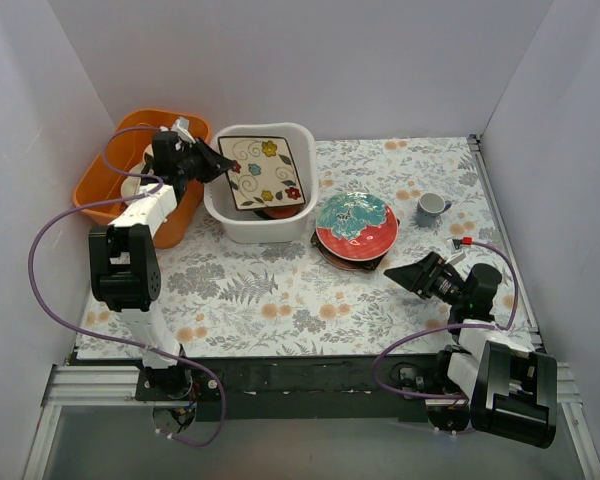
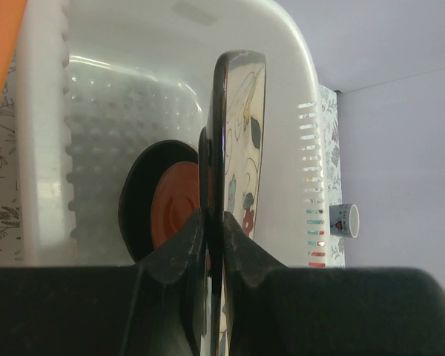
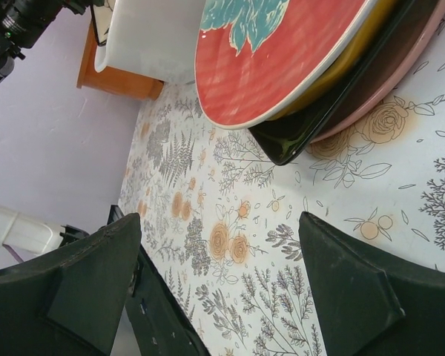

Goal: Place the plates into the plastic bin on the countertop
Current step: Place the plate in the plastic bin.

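Note:
My left gripper [image 1: 225,165] is shut on the left edge of the cream square floral plate [image 1: 268,172], which it holds over the white plastic bin [image 1: 223,215]. The left wrist view shows that plate [image 2: 241,111] edge-on between the jaws of the left gripper [image 2: 213,222]. A small dark round plate [image 2: 137,200] and a red saucer [image 2: 174,208] lie in the bin [image 2: 282,74]. My right gripper [image 1: 395,272] is open and empty over the countertop [image 1: 280,290], just short of a stack. In that stack the red-and-teal plate [image 3: 282,67] sits on a black rectangular plate [image 3: 311,130] and a pink-cream plate [image 3: 400,89].
An orange tub [image 1: 105,185] stands left of the bin, under my left arm. A small grey cup [image 1: 433,207] sits right of the plate stack. White walls close in the back and both sides.

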Controlling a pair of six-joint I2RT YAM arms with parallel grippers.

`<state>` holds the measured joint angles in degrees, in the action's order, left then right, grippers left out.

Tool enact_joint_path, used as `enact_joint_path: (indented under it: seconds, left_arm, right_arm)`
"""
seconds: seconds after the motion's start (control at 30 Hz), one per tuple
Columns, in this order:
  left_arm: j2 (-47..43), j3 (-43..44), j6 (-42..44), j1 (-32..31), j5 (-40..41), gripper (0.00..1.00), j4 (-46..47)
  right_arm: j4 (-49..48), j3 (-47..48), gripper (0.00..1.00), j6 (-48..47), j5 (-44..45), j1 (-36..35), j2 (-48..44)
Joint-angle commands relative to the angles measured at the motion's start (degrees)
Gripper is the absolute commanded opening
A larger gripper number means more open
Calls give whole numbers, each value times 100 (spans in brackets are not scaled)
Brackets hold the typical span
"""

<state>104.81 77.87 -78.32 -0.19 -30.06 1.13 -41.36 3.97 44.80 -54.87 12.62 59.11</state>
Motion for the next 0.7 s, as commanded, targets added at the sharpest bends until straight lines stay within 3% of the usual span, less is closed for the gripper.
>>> enact_joint_path:
  seconds: [0.0,0.4,0.67]
  left_arm:
    - [-163,615,-140,10,-518,0,371]
    - [294,1222,265,-157,-465,4,-508]
    - [548,1591,476,-280,-395,16,-1009]
  right_arm:
    - [49,219,93,-199,-138,-5,74]
    - [58,227,93,-243,-147,-5,206]
    - [102,219,93,-296,-164,-5,215]
